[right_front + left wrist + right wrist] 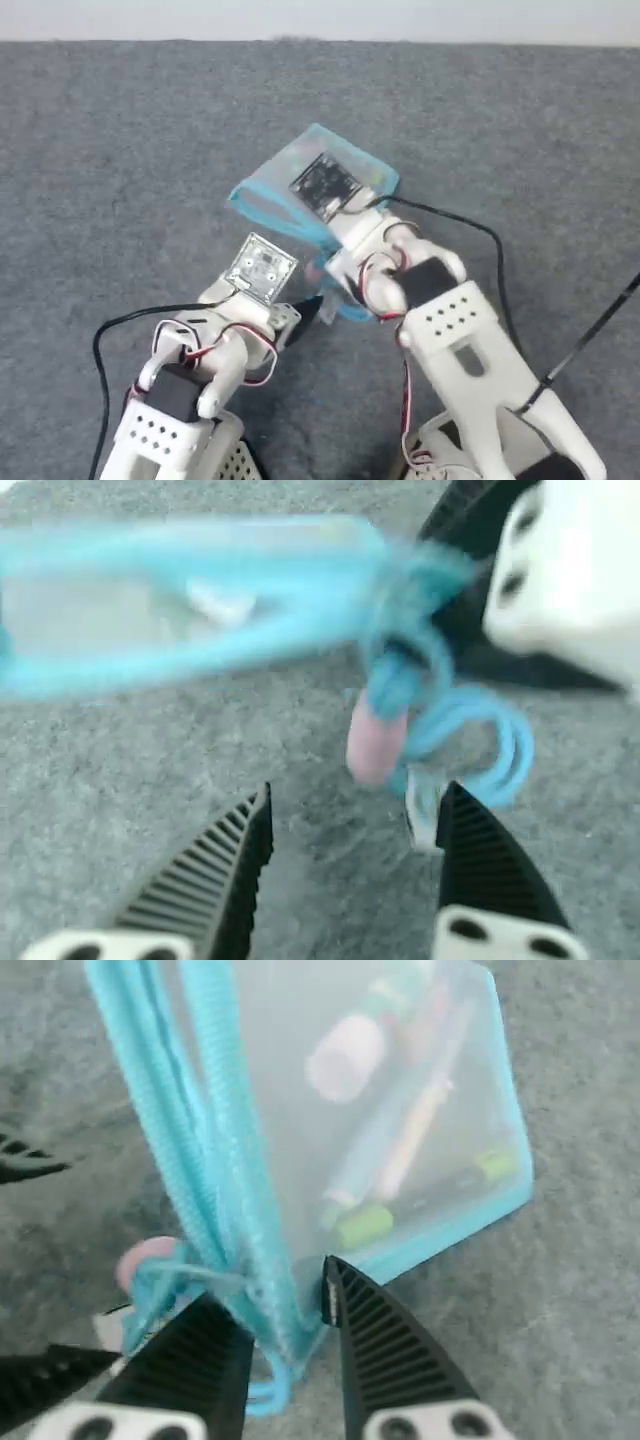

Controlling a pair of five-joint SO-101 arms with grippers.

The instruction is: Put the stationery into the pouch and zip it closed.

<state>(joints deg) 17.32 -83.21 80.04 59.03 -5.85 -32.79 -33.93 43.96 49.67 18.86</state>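
The pouch [275, 185], stationery [400, 1150] inside, lay near the table's middle, its corner clenched by the right gripper [275, 1285]; the left gripper [357, 792] gaped beside the pink pull [375, 745]. A loose pinch could slip off, leaving it unzipped

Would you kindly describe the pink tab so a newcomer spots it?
At the middle of the grey table is the blue pouch. A blue cord loops from its corner in the right pincer. The pink tab hangs there, pink amid blue neighbours.

There was one blue pouch [270, 1060], one green-ended marker [365, 1225] inside it, one pink tag [375, 745] beside it, one left hand [355, 800] and one right hand [275, 1290].
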